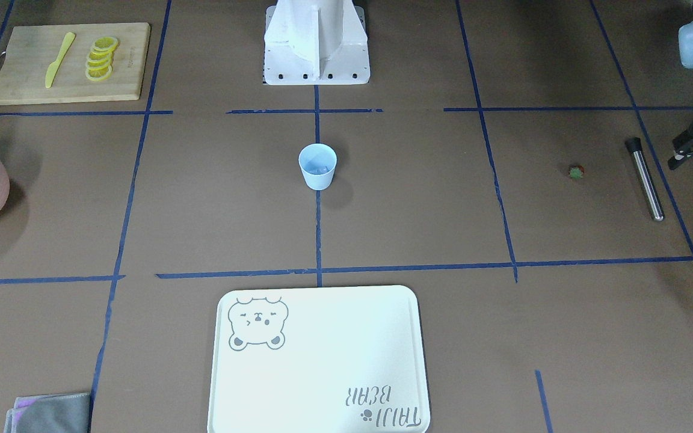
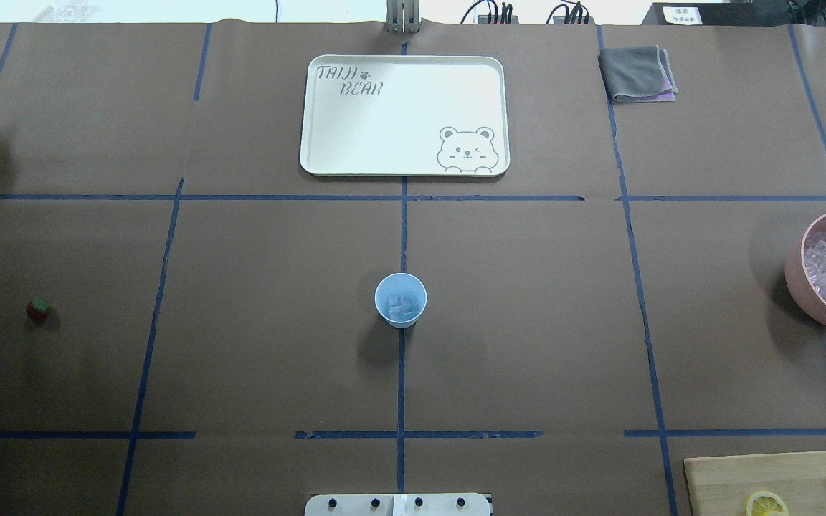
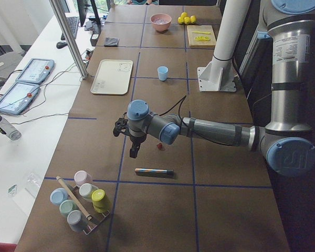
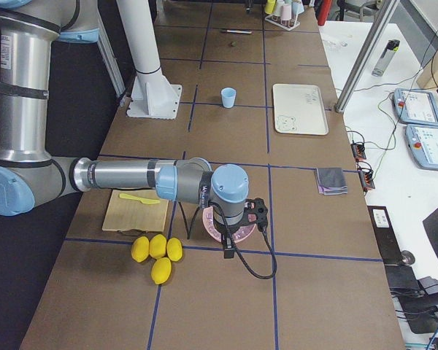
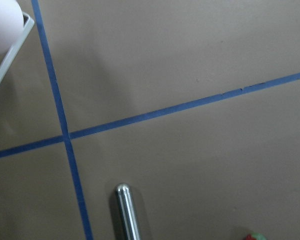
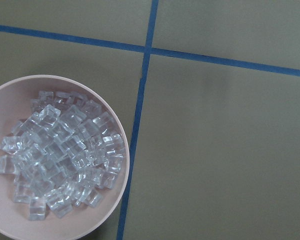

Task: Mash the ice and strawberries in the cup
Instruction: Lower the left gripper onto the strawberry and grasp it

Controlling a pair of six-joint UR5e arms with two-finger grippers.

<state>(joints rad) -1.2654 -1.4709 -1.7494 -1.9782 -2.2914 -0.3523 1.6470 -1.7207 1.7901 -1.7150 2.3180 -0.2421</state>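
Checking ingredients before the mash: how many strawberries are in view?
1. The strawberry lies on the table near the metal rod, far from the cup. The cup shows only ice; one could be hidden beneath.

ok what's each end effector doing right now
left end effector: open, holding nothing
right end effector: open, holding nothing

Both arms (image 3: pixel 215 131) (image 4: pixel 124 177) reach outward, left fingers (image 1: pixel 681 159) spread.
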